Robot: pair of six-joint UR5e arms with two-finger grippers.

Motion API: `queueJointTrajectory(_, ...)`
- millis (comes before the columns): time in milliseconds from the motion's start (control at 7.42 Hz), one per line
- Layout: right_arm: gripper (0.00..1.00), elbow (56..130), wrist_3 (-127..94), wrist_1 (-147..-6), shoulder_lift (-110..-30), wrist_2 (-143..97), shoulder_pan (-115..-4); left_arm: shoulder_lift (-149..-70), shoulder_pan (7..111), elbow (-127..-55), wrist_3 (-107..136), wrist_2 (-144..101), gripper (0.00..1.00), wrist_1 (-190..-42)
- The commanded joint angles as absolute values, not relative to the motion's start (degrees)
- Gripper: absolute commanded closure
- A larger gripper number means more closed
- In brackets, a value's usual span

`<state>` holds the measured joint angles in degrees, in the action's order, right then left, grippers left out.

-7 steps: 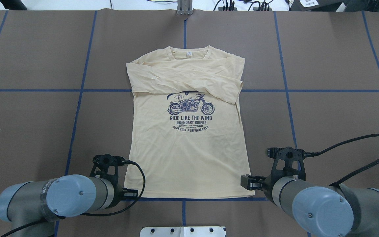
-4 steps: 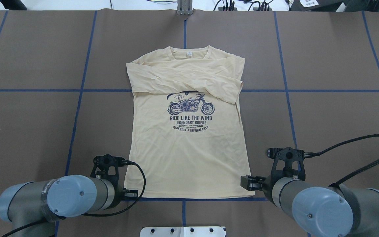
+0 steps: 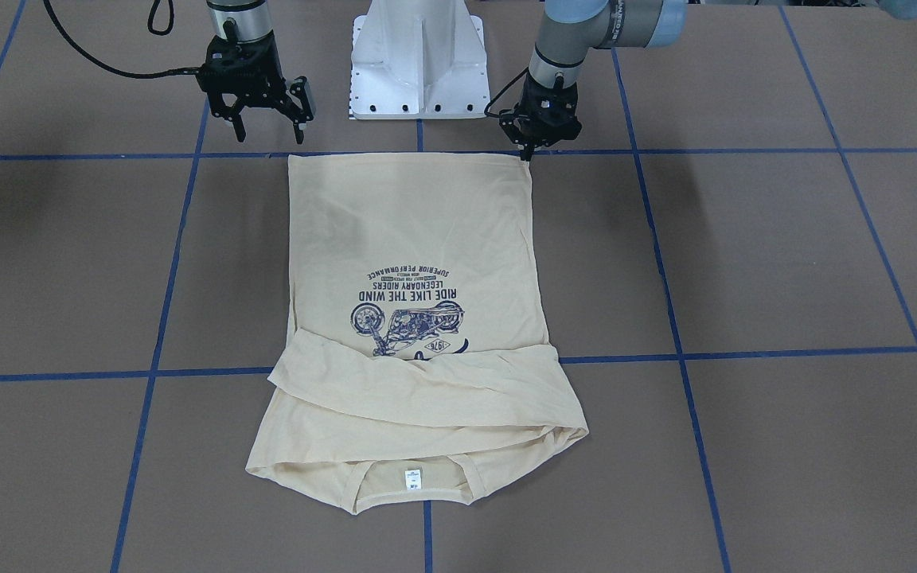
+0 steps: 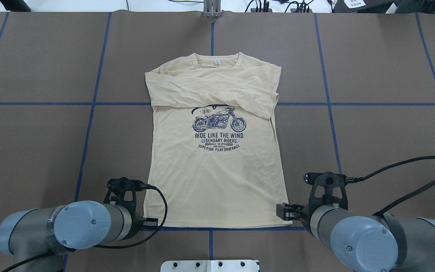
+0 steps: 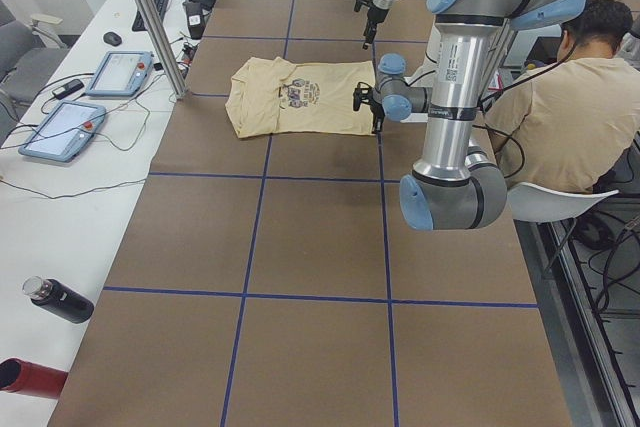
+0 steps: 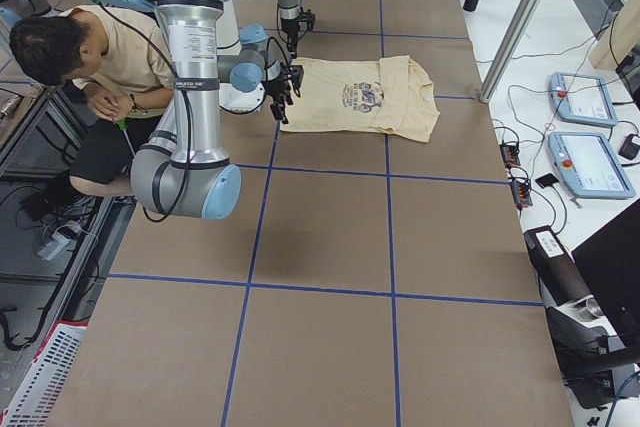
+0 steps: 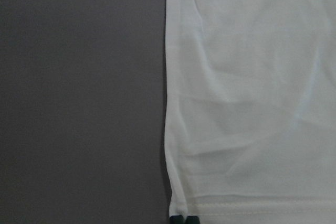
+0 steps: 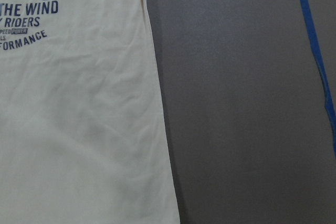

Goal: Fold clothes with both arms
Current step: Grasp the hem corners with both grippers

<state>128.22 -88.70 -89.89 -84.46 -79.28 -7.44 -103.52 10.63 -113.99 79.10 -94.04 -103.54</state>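
T-shirt [image 3: 411, 239] hem corner seemingly pinched by left gripper [image 3: 528, 151] — right gripper [image 3: 269, 135] spread, nearby.

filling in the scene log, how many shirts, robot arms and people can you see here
shirt: 1
robot arms: 2, left arm and right arm
person: 1
total: 4

Silver-grey arms [image 4: 25, 230], blue joint caps [image 4: 81, 224]
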Motion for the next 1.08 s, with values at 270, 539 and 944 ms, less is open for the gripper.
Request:
queueJointTrajectory(270,0.00,125.69,-89.12,-89.56,-83.94,-78.23,-5.28,-103.36,10.72,-114.17,79.19,-93.96,1.00,-103.54)
queueJointTrajectory(539,0.08,123.33,-91.48,-89.56,-83.15,-75.25,-3.26,-103.45,10.72,-114.52,79.19,-94.04,1.00,-103.54)
queueJointTrajectory(944,0.35,117.96,-93.52,-82.11,-82.09,-73.05,-1.59,-103.45,10.72,-114.70,79.19,-94.04,1.00,-103.54)
